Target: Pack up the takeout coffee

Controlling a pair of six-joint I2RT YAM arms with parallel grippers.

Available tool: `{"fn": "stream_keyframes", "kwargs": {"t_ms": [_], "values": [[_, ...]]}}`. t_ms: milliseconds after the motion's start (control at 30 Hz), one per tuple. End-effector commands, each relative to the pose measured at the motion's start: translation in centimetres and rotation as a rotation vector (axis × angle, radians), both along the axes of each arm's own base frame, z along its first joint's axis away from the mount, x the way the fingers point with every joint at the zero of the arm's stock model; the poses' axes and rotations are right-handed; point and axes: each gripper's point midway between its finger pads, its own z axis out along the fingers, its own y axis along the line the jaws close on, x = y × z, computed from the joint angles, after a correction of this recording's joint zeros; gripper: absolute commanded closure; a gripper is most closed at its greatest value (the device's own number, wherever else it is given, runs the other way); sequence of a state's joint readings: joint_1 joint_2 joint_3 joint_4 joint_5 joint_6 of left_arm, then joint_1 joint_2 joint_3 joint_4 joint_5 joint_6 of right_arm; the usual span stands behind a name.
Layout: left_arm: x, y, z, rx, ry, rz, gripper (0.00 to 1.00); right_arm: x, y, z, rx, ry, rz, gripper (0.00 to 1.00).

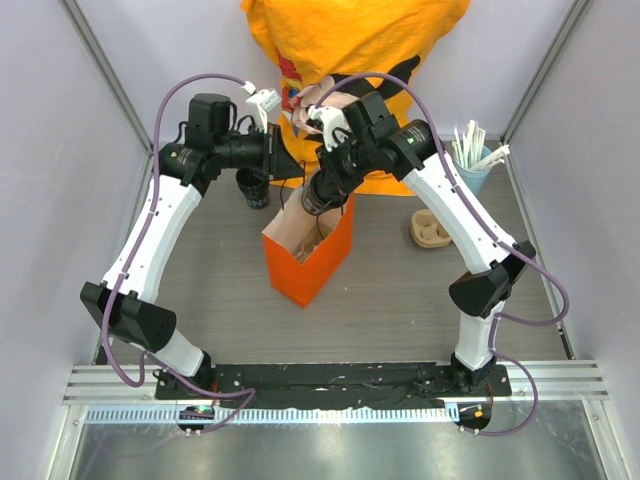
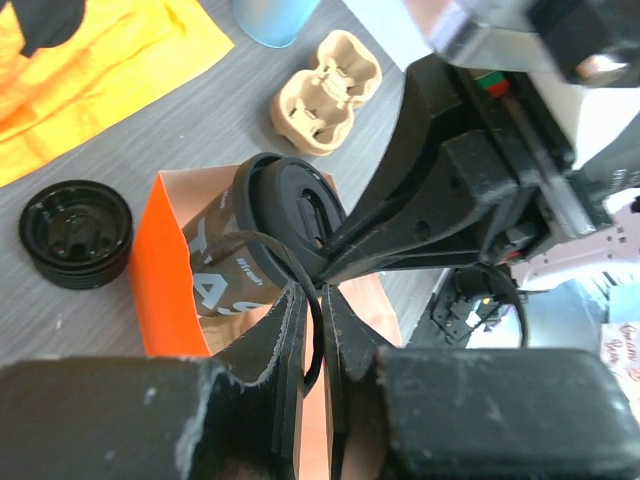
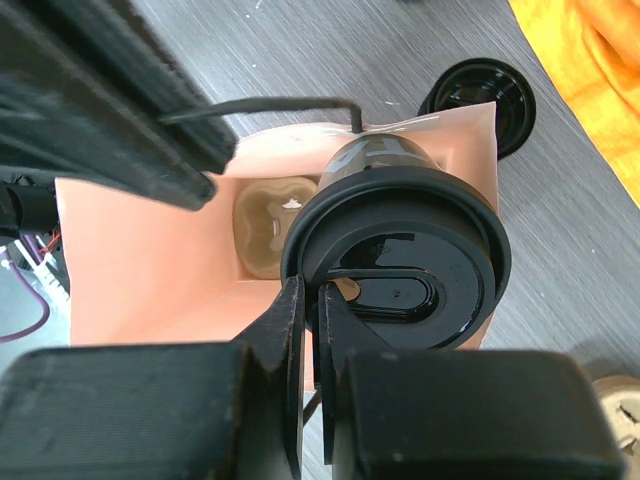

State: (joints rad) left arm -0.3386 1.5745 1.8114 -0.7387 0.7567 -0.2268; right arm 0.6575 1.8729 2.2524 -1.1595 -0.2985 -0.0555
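The takeout coffee [image 3: 400, 270] hangs in the mouth of the orange paper bag [image 1: 320, 265]. Its bottom is dipped below the bag's rim and its lid is up top. We see the right claw [image 3: 313, 290] clenched on the edge of the lid, so the cup sits right at that claw. The cup's long way points down into the bag, leaning a bit. The left claw [image 2: 316, 300] is at the bag's rim, pinched nearly shut on the paper by the thin black handle. We think it holds the bag open. Deep in the bag lies a tan cup tray [image 3: 265, 225]. We think the cup must go straight down, since the bag's walls are close all around. A black round stack [image 2: 75, 232] stands on the bench [image 1: 400, 300] near the bag.
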Motion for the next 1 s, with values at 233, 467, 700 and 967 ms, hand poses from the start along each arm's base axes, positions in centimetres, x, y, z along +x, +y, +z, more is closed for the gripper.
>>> {"fn": "stream_keyframes", "kwargs": {"t_ms": [233, 467, 700, 967], "values": [[0.5, 1.3, -0.3, 0.074, -0.063, 0.06, 0.86, -1.9, 1.3, 2.0, 0.071, -0.001, 0.164, 0.99], [1.1, 1.7, -0.6, 0.094, -0.072, 0.088, 0.88, -3.5, 0.6, 2.9, 0.078, -0.009, 0.206, 0.99], [0.8, 1.4, -0.3, 0.087, -0.087, 0.058, 0.9, -3.4, 0.7, 1.9, 0.049, 0.01, 0.237, 0.99], [-0.8, 0.4, 0.6, 0.099, -0.131, -0.019, 0.97, -4.6, 1.2, 1.2, 0.06, 0.065, 0.317, 0.99]]}}
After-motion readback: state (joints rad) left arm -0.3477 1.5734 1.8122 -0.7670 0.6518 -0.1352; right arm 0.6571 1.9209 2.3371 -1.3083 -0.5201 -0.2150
